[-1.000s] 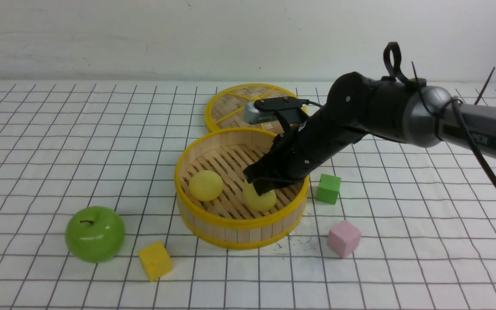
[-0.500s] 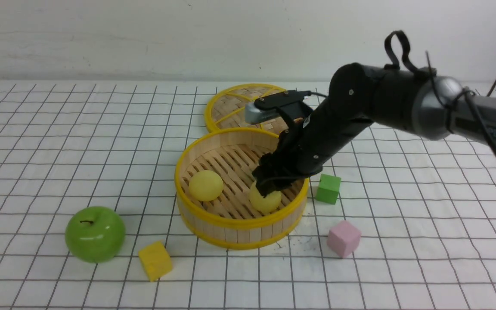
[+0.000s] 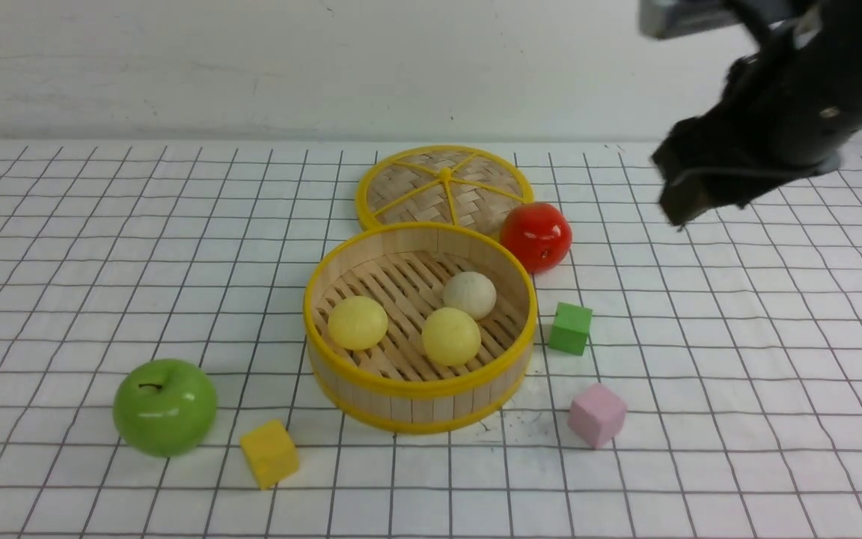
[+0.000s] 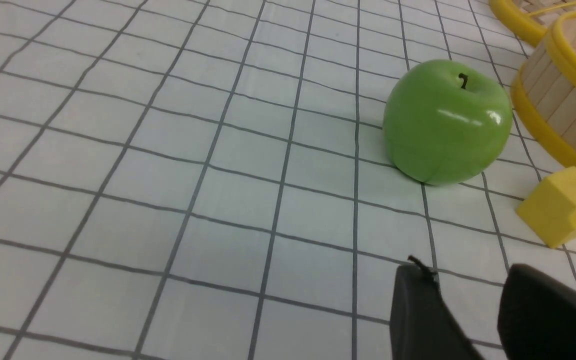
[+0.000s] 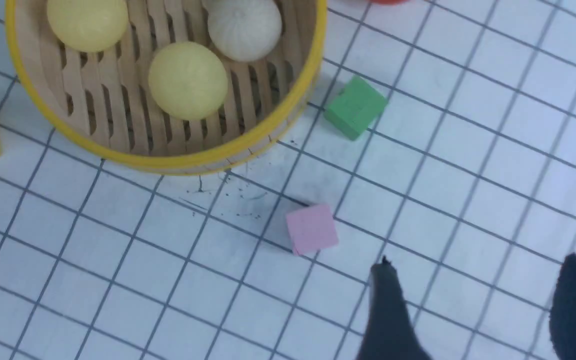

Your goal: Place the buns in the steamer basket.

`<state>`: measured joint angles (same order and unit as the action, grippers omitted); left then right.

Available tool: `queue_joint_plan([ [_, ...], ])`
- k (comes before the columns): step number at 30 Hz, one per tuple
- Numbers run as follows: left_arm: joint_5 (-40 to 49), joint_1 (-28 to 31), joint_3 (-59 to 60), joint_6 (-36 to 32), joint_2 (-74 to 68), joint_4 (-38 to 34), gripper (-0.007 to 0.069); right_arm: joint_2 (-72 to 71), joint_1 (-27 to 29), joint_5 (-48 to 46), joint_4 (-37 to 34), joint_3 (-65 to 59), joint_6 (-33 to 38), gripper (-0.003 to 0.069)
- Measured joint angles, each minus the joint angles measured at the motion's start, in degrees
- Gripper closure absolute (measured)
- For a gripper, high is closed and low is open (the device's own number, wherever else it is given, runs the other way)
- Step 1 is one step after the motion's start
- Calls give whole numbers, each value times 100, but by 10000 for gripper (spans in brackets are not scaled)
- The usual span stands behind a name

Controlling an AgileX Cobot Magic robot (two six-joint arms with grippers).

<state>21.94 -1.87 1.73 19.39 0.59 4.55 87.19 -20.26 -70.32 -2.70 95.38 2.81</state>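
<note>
Buns point(image 3: 450, 336) all sit inside the steamer basket point(image 3: 341, 374), three of them on the slatted floor, and the right gripper point(image 3: 689, 191) is well away from them, high up and off to the right side of the table point(image 3: 64, 247)! Nothing is between its fingers: in the right wrist view the two dark fingers point(image 5: 388, 310) stand wide apart with only gridded cloth between them, and the basket lies well off from them. The right arm reaches in from the upper right corner of the front view, its black tip angled down toward the left, hanging above the cloth beyond the red apple point(image 3: 536, 236).

The left gripper point(image 4: 468, 310) is out of the front view; its wrist camera shows two dark fingers parted over bare grid, gripping nothing, with the green apple point(image 4: 448, 122) and the yellow cube point(image 4: 560, 206) near and the basket wall just past them.

Now the buns themselves: two pale yellow, one cream. One yellow bun point(image 3: 357, 322) rests toward the left wall, the other toward the near wall, and the cream bun point(image 3: 469, 294) lies just behind that one, close or touching. All are matte, round domes. The woven lid point(image 3: 442, 183) lies flat behind the basket, a green cube point(image 3: 570, 328) and a pink cube point(image 3: 597, 414) to its right.
</note>
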Motion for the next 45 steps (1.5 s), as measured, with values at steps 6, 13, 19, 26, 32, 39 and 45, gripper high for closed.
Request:
queue_joint_plan([
  [6,0,0,0,0,0,0,387,-1376,26,-134,65,-274,-236,476],
  [13,0,0,0,0,0,0,387,-2999,26,-144,158,-1765,-329,677],
  [19,0,0,0,0,0,0,387,-3927,26,592,112,-3340,-739,679],
  [26,0,0,0,0,0,0,387,-4497,26,588,-170,-4362,-1135,678],
  [32,0,0,0,0,0,0,387,-4545,26,197,-135,-4612,-1141,676],
  [39,0,0,0,0,0,0,387,-4796,261,721,183,-4794,-1141,669],
  [45,0,0,0,0,0,0,387,-6077,1414,2556,270,-6134,-1141,669],
])
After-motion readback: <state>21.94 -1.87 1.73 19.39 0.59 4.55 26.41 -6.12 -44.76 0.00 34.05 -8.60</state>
